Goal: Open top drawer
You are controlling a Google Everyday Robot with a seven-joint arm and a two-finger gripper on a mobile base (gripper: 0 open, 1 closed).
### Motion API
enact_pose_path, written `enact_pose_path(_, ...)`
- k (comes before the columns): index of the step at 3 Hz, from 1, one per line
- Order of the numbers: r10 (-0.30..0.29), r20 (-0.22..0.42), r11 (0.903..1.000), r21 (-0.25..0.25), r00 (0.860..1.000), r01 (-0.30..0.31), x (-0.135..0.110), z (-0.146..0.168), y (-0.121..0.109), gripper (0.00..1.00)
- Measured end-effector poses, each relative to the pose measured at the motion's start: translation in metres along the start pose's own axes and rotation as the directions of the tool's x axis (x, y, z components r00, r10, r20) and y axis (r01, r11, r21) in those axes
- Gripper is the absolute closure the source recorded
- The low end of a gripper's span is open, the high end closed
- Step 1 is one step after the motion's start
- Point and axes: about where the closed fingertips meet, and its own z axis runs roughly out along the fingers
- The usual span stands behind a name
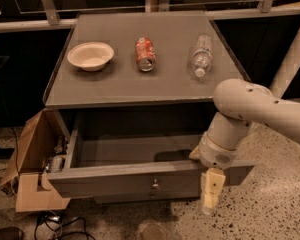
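Note:
The top drawer point(115, 180) is a wide grey drawer with a small round brass knob point(154, 186) at its centre. It stands pulled well out from under the grey table top point(110, 86), and its inside looks bare. My gripper point(208, 184) is at the right end of the drawer front, reaching down from my cream arm point(250, 106). One cream finger point(211, 188) hangs in front of the panel and the other sits behind it, inside the drawer. The jaws are open over the panel's top edge. Only a strip of the drawers below shows.
On the table top lie a cream bowl point(90, 55), a red can point(145, 54) on its side and a clear bottle point(201, 55) on its side. An open cardboard box point(32, 154) stands left of the drawers. Cables point(55, 224) lie on the speckled floor.

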Motion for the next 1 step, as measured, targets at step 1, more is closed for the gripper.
enact_pose_path(1, 0.016, 0.012, 0.9999, -0.006, 1.000, -0.016, 0.0128, -0.0029, 0.0234, 0.00)
